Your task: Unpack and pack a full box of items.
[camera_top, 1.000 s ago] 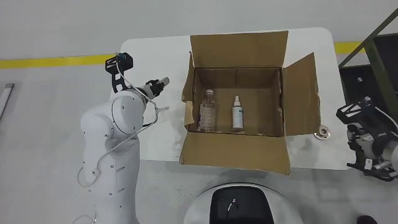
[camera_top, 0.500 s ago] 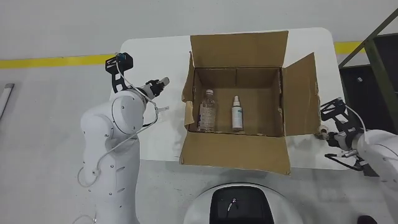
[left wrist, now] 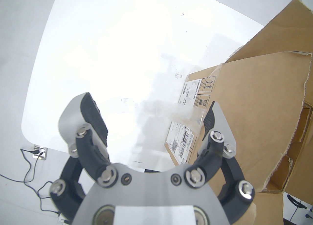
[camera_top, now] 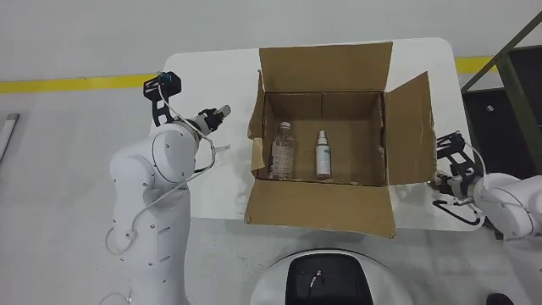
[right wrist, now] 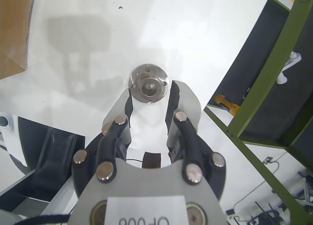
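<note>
The right gripper is seen spread, its jaws set either side of a small metal disc; the disc lies flat on the table, near the right flap of the box; nothing is pinched, and contact between pads and disc cannot be confirmed. The left gripper is held wide apart and bare over the table on the box's other side. Inside the box a clear bottle and a spray bottle are found lying side by side on the bottom. The risks, as judged from here: the disc is low and smooth, so a squeeze made too high is likely to skate over its rim and flick it away, perhaps off the nearby table edge; a squeeze made too low could press the pads into the tabletop; the disc is caught only at the fingertips, so a shallow bite may be lost in the lift; the flap may be clipped, and the box nudged, if the disc is carried across.
</note>
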